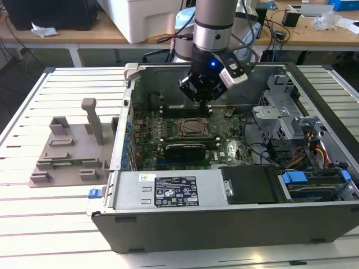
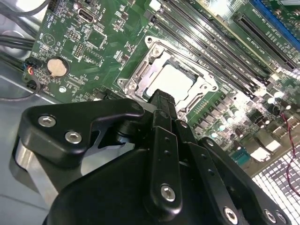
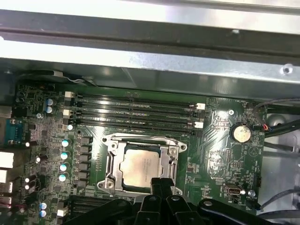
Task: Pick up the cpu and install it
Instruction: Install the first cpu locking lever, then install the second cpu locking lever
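Currently I have the arm lowered into the open computer case, which lies on its side on the slatted bench. On the exterior view's left of the case, a grey plastic tray rests on the bench.

Contents of the case:
1. A green motherboard covers the case floor.
2. A silver-grey power supply sits along the near wall in the exterior view, with a drive bay and blue latches toward that view's right.
3. Four memory slots run parallel, just beside the socket.
4. The metal-framed socket sits near the board's centre, with its frame lying flat around the cpu.
5. The cpu lies flat inside the socket, silvery top facing up.
6. A coin cell battery sits well apart from the socket.

The gripper hangs above the socket. In both wrist views the fingers are drawn together, tips nearly meeting, with nothing between them, just over the near edge of the cpu.
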Robot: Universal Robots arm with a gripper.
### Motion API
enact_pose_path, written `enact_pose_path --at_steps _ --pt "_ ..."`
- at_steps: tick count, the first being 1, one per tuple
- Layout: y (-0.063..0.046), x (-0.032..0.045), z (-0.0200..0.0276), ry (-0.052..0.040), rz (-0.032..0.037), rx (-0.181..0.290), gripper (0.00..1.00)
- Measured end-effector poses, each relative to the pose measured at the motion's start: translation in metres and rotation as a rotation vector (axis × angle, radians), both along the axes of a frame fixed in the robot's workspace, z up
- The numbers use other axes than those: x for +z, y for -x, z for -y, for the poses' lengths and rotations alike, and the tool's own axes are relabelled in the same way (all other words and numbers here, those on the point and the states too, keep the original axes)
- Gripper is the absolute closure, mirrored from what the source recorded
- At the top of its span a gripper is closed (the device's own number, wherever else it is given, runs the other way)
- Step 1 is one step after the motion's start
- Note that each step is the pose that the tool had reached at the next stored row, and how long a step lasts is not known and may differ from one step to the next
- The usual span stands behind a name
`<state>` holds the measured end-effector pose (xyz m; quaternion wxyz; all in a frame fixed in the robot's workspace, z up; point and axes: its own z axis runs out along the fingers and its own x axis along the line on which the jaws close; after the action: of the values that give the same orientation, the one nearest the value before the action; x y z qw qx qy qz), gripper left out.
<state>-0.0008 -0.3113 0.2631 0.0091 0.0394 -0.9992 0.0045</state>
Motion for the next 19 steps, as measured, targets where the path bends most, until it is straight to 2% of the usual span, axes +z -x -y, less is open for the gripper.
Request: enact_pose_path --at_steps 5,6,19 --pt "0.000 0.0171 -0.0001 0.0017 -0.0001 0.000 0.89" --pt "0.000 0.0181 -0.0001 0.0017 -0.0001 0.000 0.89" --pt "0.000 0.0184 -0.0001 0.0016 0.0000 0.000 0.89"
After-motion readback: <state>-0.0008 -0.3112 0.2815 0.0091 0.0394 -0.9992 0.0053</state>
